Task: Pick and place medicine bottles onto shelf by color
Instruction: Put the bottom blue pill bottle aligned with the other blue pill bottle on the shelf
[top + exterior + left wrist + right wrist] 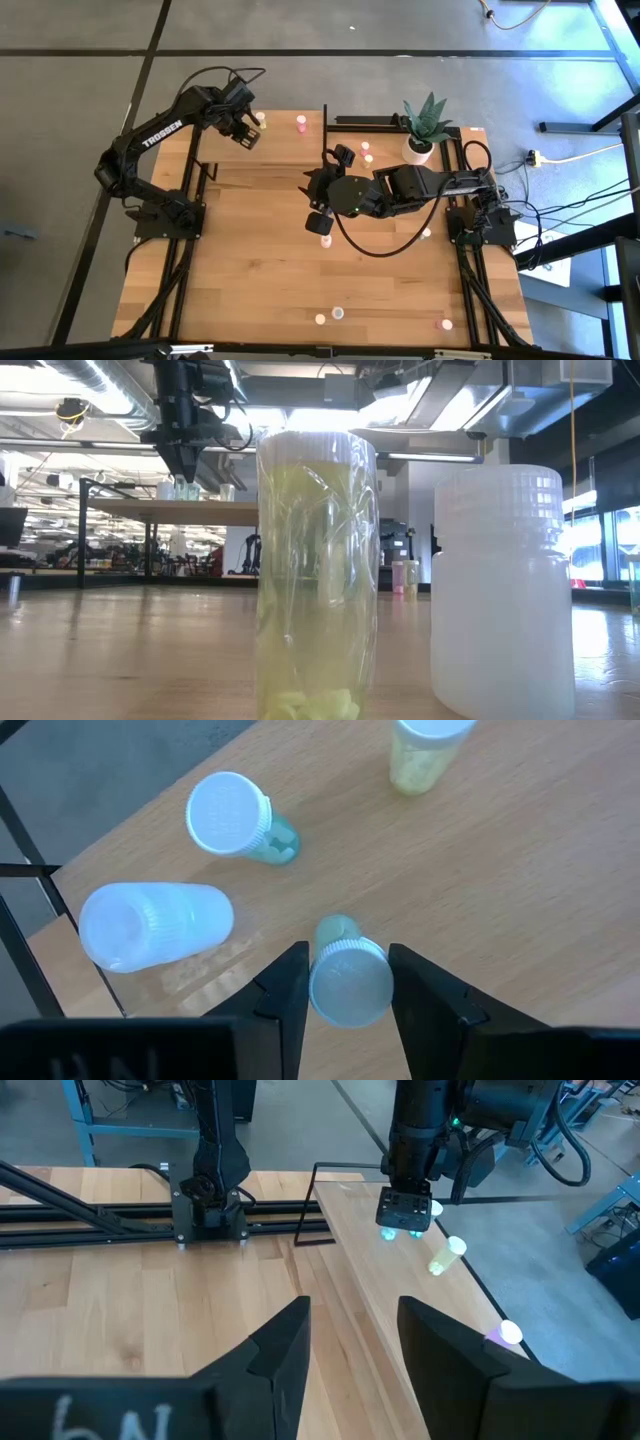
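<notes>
Green-tinted medicine bottle (348, 982) (white cap up) stands between the left gripper (345, 995) jaws, spread just beside it. Right gripper (352, 1342) hovers mid-desk (250, 260), jaws apart, empty.

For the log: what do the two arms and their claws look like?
Both arms are black and jointed. The left arm bears white TROSSEN lettering. A black cable loops under the right arm. Each claw, left and right, has two dark angular fingers.
</notes>
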Available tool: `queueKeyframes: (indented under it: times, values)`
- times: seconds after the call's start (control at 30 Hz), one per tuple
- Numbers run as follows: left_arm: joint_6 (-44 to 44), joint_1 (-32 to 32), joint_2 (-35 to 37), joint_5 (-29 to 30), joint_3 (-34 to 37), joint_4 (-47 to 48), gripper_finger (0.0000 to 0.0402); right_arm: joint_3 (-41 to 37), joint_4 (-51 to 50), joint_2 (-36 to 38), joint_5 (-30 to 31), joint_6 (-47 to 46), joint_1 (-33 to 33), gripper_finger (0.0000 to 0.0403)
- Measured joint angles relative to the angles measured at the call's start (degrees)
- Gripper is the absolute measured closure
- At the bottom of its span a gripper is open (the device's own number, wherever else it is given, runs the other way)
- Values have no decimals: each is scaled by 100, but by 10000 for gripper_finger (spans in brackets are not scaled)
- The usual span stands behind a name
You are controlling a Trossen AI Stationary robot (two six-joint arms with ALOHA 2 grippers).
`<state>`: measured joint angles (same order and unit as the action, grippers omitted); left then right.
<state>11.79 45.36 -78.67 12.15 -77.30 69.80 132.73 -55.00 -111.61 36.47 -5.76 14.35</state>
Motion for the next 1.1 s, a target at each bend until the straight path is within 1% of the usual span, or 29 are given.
queueKeyframes:
  times: [0.23, 1.1]
  values:
    - [9, 0, 0, -116, 0, -7, 285, 0, -2, 0, 0, -2, 0, 249]
    - [173, 0, 2, -127, -2, -2, 282, 0, -7, 0, -13, -2, 0, 249]
